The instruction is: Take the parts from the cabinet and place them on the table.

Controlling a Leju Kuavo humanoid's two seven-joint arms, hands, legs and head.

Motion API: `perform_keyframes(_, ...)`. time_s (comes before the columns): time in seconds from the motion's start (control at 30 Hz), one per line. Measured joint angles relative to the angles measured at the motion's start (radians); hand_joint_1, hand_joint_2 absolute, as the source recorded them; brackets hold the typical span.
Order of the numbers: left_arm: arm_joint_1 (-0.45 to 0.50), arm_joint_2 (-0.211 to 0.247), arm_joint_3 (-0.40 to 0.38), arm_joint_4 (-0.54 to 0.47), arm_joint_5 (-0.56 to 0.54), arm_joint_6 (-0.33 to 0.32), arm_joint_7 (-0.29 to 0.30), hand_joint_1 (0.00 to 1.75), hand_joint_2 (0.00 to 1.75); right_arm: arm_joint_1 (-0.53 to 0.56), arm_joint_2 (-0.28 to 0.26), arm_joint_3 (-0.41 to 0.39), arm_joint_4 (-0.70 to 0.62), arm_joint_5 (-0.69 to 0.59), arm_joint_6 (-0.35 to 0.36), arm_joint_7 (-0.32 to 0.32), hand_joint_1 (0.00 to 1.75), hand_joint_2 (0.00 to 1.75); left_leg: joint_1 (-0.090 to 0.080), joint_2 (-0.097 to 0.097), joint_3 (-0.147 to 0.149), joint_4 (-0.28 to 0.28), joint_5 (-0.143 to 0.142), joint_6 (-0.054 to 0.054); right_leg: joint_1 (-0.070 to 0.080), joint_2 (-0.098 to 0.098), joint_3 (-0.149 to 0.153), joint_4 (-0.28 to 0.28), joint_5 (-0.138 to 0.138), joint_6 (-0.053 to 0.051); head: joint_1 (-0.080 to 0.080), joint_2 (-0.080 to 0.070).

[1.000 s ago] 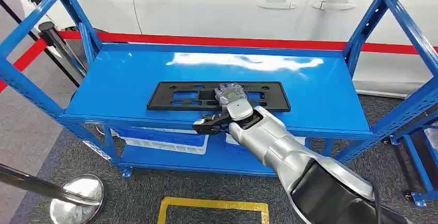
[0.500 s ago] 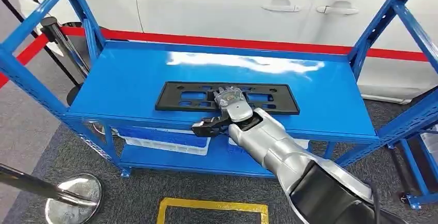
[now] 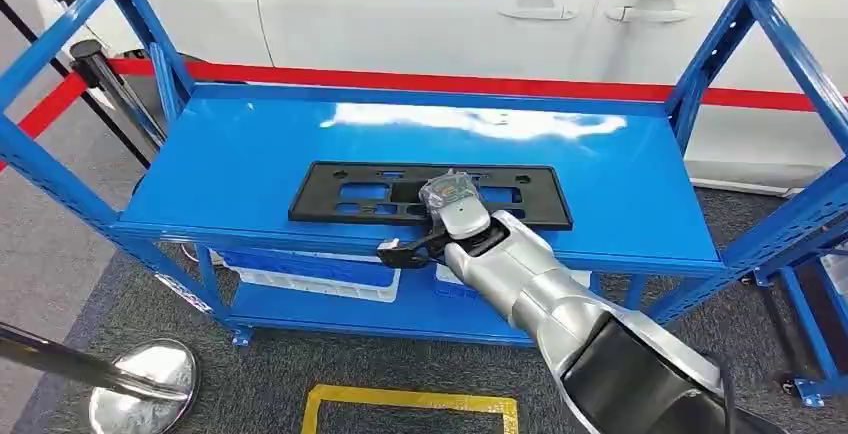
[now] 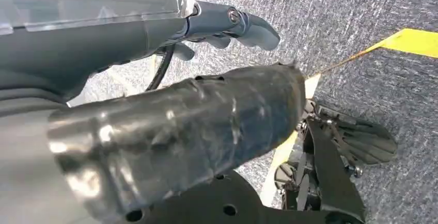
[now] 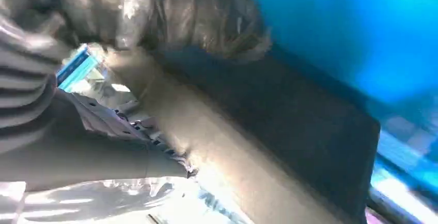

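Blue shelf (image 3: 250, 154), right hand (image 3: 452, 197) resting on black frame (image 3: 340, 192)

Matt black plastic part (image 3: 430, 194), glossy metal shelf (image 3: 250, 154)

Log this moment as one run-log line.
right hand fingers on black plate | plate flat on blue shelf, near front edge | left hand hanging, holding nothing

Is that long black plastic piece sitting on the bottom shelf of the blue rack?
No, the black part lies on the rack's top shelf, under the right hand.
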Motion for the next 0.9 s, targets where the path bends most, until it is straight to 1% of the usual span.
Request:
perform_keyframes(0.1, 0.0, 0.0, 0.0, 0.0, 0.0, 0.0, 0.0, 0.0, 0.0, 0.0, 0.0, -0.002, 0.0, 0.0, -0.001, -0.001, 1.75, 1.75, 0.0, 0.0, 0.002, -0.003, 0.001, -0.005, 0.004, 0.0, 0.0, 0.0, 0.0, -0.001, 0.0, 0.0)
perform_keyframes(0.27, 0.0, 0.0, 0.0, 0.0, 0.0, -0.002, 0.0, 0.0, 0.0, 0.0, -0.002, -0.003, 0.0, 0.012, -0.011, -0.004, 1.75, 1.75, 0.001, 0.0, 0.002, -0.003, 0.002, -0.007, 0.005, 0.0, 0.001, 0.0, 0.0, -0.002, 0.0, 0.0)
perform_keyframes(0.47, 0.001, 0.0, 0.0, 0.0, 0.004, -0.003, 0.006, 0.0, 0.0, -0.005, -0.003, -0.007, -0.012, 0.041, -0.073, -0.013, 1.75, 1.75, 0.0, 0.0, 0.001, -0.003, 0.002, -0.007, 0.004, 0.0, 0.002, 0.0, 0.001, -0.003, 0.0, 0.0)
perform_keyframes(0.5, 0.001, 0.0, 0.0, 0.0, 0.006, -0.003, 0.008, 0.0, 0.0, -0.01, -0.004, -0.008, -0.02, 0.047, -0.08, -0.014, 1.75, 1.75, 0.0, 0.0, 0.001, -0.002, 0.002, -0.007, 0.004, 0.0, 0.002, 0.0, 0.002, -0.004, 0.0, 0.0)
perform_keyframes(0.57, 0.001, 0.0, 0.004, 0.0, 0.013, -0.002, 0.008, 0.0, 0.0, -0.039, -0.008, -0.015, -0.041, 0.056, -0.084, -0.02, 1.75, 1.75, 0.0, 0.0, -0.001, -0.002, 0.002, -0.008, 0.004, 0.0, 0.0, 0.0, 0.003, -0.005, 0.0, 0.0)
perform_keyframes(0.63, 0.001, 0.0, 0.01, 0.0, 0.016, -0.001, 0.008, 0.0, 0.0, -0.095, -0.014, -0.022, -0.067, 0.069, -0.077, -0.03, 1.75, 1.75, 0.0, 0.001, -0.003, -0.001, 0.003, -0.008, 0.004, 0.0, -0.002, 0.0, 0.004, -0.005, 0.0, 0.0)
perform_keyframes(0.77, 0.002, 0.0, 0.018, 0.0, 0.024, 0.0, 0.01, 0.0, 0.0, -0.205, -0.021, -0.042, -0.124, 0.087, -0.043, -0.048, 1.75, 1.75, 0.0, 0.0, -0.003, -0.001, 0.003, -0.008, 0.004, 0.0, -0.003, 0.0, 0.003, -0.005, 0.0, 0.0)
perform_keyframes(0.9, 0.001, 0.0, 0.024, 0.0, 0.024, -0.009, 0.015, 0.0, 0.0, -0.256, -0.026, -0.051, -0.166, 0.095, -0.034, -0.062, 1.75, 1.75, 0.0, 0.0, -0.004, -0.001, 0.003, -0.008, 0.004, 0.0, -0.003, 0.0, 0.003, -0.005, 0.0, 0.0)
